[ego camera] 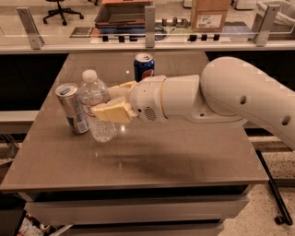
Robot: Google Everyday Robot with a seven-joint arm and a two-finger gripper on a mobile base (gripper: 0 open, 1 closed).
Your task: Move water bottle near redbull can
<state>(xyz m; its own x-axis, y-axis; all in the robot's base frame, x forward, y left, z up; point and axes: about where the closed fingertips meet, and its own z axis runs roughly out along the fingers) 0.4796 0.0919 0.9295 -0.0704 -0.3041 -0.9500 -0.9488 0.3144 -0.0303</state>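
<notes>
Clear plastic water bottle (93, 94) upright near left edge of worktop (184, 152), just beside redbull can (73, 108). Gripper (105, 101) opening round bottle's middle. Placement step looks nearly done. Next move: finish release, back out rightward without nudging can.

We see a Pepsi can (144, 66) upper centre on the table (184, 156), a box (210, 14) upper right, a chair (61, 10) upper left.

High, close, looking down (gripper (102, 99) mid-left)
</notes>
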